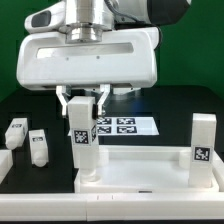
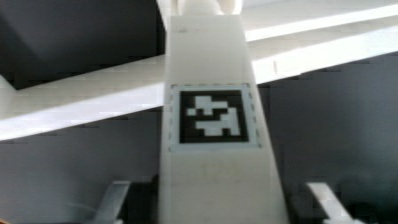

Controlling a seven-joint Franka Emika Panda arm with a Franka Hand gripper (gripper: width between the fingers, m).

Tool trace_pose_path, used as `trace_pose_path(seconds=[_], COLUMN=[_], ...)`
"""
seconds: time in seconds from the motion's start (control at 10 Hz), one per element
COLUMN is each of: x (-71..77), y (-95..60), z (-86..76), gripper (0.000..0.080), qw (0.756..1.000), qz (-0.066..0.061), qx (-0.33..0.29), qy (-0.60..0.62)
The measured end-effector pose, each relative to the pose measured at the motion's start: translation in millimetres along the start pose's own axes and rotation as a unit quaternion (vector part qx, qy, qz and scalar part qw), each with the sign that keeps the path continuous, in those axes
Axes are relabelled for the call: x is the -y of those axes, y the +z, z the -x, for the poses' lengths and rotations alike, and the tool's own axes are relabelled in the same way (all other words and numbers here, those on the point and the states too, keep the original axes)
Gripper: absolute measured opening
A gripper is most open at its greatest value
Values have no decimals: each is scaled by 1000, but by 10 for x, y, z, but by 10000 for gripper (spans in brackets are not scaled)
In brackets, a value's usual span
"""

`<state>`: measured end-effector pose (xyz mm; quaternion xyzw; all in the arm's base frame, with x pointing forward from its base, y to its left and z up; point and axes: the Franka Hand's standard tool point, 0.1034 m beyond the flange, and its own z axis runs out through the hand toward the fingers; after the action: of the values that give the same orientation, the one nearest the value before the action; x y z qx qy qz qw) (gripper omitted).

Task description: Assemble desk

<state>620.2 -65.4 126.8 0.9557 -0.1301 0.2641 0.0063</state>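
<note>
exterior view: the gripper (image 1: 84, 103) is seen below the big white arm in the upper middle of the frame, pointed down at a tilt. its two fingers (image 1: 67, 102) are set narrowly and are closed on the upper end of a leg (image 1: 85, 160), one finger on each side. the leg is held upright, with a black-and-white tag (image 1: 80, 134) faced toward the camera, and its foot is set at the left end of the desk top (image 1: 140, 170). the desk top is laid flat across the lower middle and lower right of the frame, with its raised rim turned up. a second leg (image 1: 203, 140) is stood upright at the right end of the desk top and is also tagged on its near face. two more legs are found on the black table (image 1: 25, 108) at the middle left of the frame: an outer leg (image 1: 14, 133) by the frame's edge and an inner leg (image 1: 38, 146) just beside it, both apart from the desk top. the marker board (image 1: 125, 126) is seen flat on the table behind the held leg and is partly covered by it.

wrist view: the held leg (image 2: 215, 60) is viewed along its length, with its tag (image 2: 215, 115) plainly shown and a finger (image 2: 322, 200) seen on either side. a white band of the border rail (image 2: 71, 115) is seen behind the leg.
</note>
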Motion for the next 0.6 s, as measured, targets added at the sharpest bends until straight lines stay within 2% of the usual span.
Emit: trace_pose_path(seconds=[0.4,0.6], x=[34,24], y=[-1,-59], z=[-6,21], gripper=[285,285], qw=[1000,1000], qz=[2,2], qx=[-11,-10], qy=[-4,-3])
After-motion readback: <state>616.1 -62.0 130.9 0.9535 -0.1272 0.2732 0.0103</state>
